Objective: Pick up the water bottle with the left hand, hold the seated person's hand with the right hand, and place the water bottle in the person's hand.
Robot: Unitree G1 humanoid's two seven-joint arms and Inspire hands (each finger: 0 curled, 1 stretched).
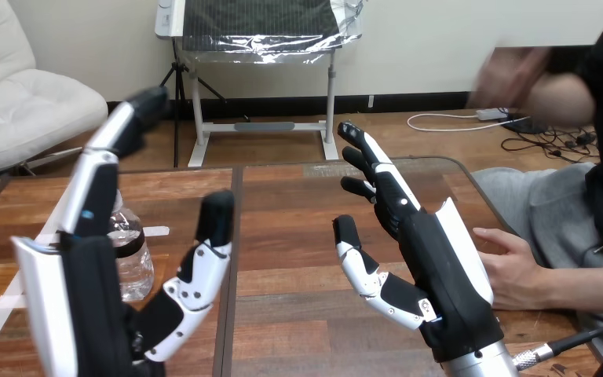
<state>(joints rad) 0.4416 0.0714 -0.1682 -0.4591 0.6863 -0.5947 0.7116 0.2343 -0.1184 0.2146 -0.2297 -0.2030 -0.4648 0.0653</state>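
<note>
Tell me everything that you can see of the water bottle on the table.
The water bottle looks like clear plastic, with a dark band round its middle. It stands upright on the wooden table, at the view's left. The open left hand is raised in front of it and hides its top and one side. Whether the two touch, I cannot tell.

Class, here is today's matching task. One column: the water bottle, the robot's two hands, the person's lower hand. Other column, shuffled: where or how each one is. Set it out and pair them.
Things:
1 water bottle
2 left hand
3 right hand
4 person's lower hand

Places and states:
a at the view's right side, empty
b upright on the table
c raised open at the view's left, in front of the bottle
d raised open near the view's middle

Pairs: 1-b, 2-c, 3-d, 4-a
</note>
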